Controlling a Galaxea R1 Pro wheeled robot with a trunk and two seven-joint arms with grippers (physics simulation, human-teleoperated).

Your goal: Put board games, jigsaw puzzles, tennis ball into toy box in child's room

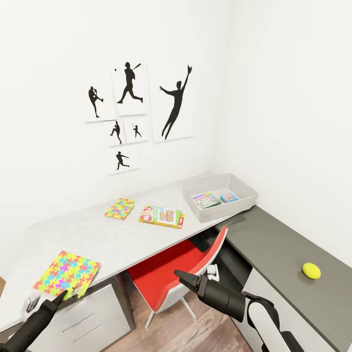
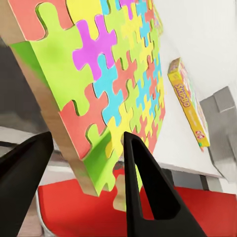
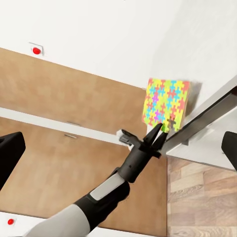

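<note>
The left gripper (image 1: 66,292) sits right at the front edge of the long white-topped desk (image 1: 122,239), its two dark fingers gripping the near corner of the thin multicolour jigsaw square (image 1: 67,272). That puzzle overhangs the desk edge, which looks deliberate: a flat thing like this gives no purchase from above, so a corner sticking out over the lip lets one finger go under and one over. In the left wrist view the jigsaw square (image 2: 113,84) lies between the black fingers (image 2: 145,187), with the right one overlapping its face, so I judge it is already pinched. From the right wrist camera the same left gripper (image 3: 159,134) holds the puzzle's lower edge. The right gripper (image 1: 182,277) hangs low in front of the red-seated chair (image 1: 171,274), holding nothing, well clear of the desk; whether it is open or closed I cannot tell. Farther along the white top lie the second jigsaw square (image 1: 120,209) and the green-white Skip-Bo game box (image 1: 162,216), side by side. The light grey shallow toy box (image 1: 221,197) stands at the far end with two printed boxes already inside. The small yellow-green ball (image 1: 311,270) rests alone on the lower dark-grey section, well apart from both grippers.
</note>
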